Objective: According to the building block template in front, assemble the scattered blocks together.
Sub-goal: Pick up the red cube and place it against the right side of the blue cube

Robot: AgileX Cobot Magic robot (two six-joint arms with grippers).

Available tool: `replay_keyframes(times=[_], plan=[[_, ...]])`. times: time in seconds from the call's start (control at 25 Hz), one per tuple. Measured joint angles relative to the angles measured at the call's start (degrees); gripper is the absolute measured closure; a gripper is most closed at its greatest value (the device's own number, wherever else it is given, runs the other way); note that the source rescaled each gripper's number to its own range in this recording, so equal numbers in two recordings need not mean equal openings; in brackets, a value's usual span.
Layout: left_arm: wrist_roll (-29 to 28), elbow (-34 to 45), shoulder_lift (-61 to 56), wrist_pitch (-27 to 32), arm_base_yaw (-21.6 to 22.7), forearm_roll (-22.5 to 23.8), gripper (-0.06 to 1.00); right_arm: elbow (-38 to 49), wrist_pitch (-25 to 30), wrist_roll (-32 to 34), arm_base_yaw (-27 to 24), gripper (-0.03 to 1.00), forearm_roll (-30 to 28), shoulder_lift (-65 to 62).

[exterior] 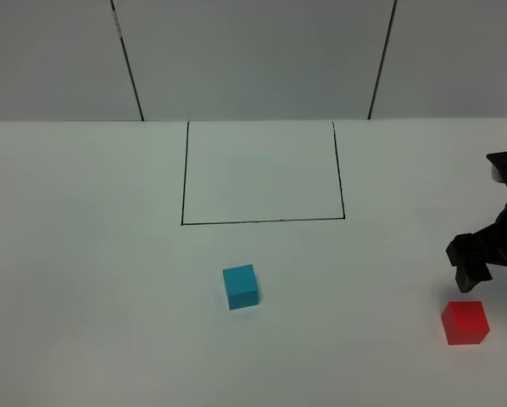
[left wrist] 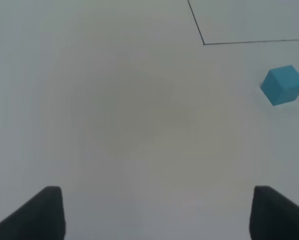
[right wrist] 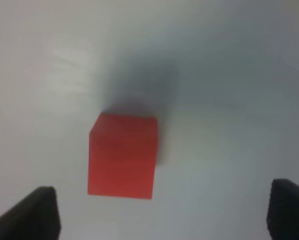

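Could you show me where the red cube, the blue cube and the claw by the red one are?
Red cube (exterior: 465, 323): exterior high view, middle of its visible faces.
Blue cube (exterior: 241, 287): exterior high view, middle of its visible faces.
Right gripper (right wrist: 164, 214): right wrist view, the gap midway between its fingertips.

Table (exterior: 84, 254): plain white, no pattern.
Blue cube (exterior: 241, 287): solid cyan-blue, top face paler than the sides, at 6 o'clock on the white.
Red cube (exterior: 465, 322): solid bright red, at 4 o'clock.
Marked rectangle (exterior: 262, 222): thin black outline, white inside, at 12 o'clock.
Wall (exterior: 253, 59): pale grey panels, dark seams.
Right gripper (exterior: 471, 264): black.
Left gripper (left wrist: 154, 215): black.
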Motion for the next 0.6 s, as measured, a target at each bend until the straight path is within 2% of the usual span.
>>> replay_keyframes(times=[0.6], plan=[[-0.06,0.00,0.00,0.00,0.00,0.00,-0.06,-0.04,-2.02,1.49,0.00,0.11,1.54,7.10]])
